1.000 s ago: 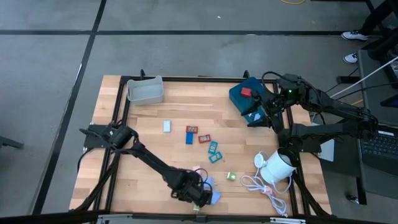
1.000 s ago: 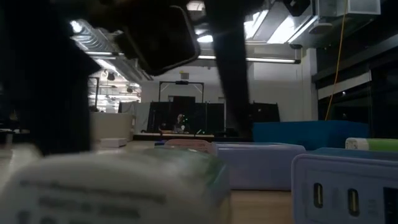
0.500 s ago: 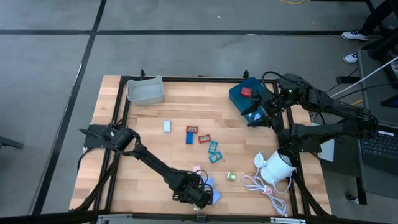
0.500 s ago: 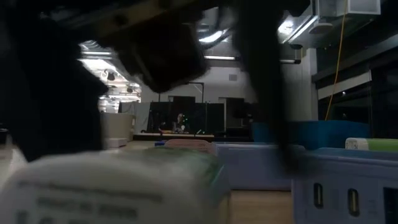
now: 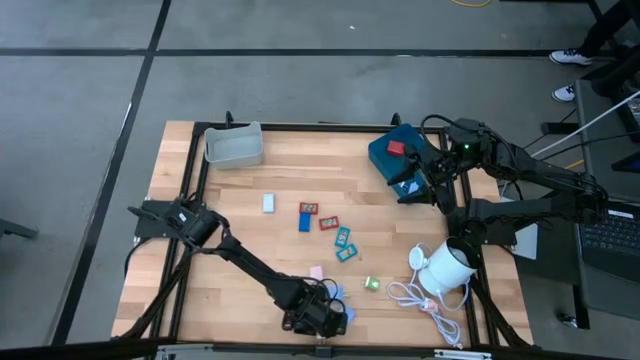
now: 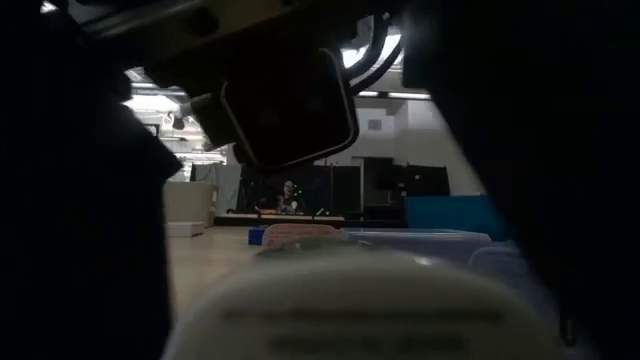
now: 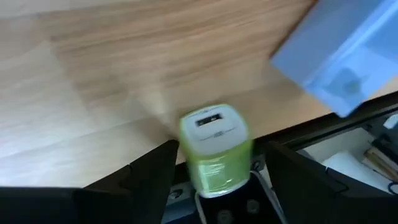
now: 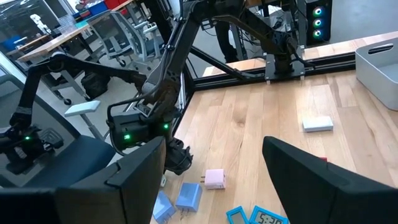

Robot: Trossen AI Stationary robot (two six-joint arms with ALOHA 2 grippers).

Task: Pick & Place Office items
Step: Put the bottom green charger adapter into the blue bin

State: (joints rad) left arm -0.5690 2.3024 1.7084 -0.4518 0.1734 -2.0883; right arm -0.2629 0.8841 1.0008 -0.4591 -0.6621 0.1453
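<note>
My left gripper (image 5: pixel 322 320) is at the table's near edge, closing on a green-and-white charger block (image 7: pixel 214 146). A light blue piece (image 7: pixel 345 53) lies just beyond it. More small pieces lie flat mid-table: a pale one (image 5: pixel 268 203), red ones (image 5: pixel 308 208), a dark blue one (image 5: pixel 304 222), teal ones (image 5: pixel 342 237), a pink one (image 5: pixel 316 272) and a green one (image 5: pixel 370 284). My right gripper (image 5: pixel 425 175) is open over the blue tray (image 5: pixel 385 160), which holds a red piece (image 5: pixel 396 148). My left gripper has not yet gripped the charger block, which sits between the two fingers (image 7: pixel 152 174). The block's white port end (image 7: pixel 211 121) points away from the wrist, and its other end reaches back toward the palm. Whether it rests on the wood I cannot tell.
A grey tray (image 5: pixel 234 146) stands at the far left of the table. A white round object (image 5: pixel 447 266) with a coiled white cable (image 5: pixel 425 300) lies near the right edge. The black frame (image 7: pixel 323 127) borders the table right beside my left gripper.
My left gripper has shifted a little toward the table's near edge, and the charger block has gone with it: in the low view it has swung from the picture's left to its middle. The right arm has kept still.
</note>
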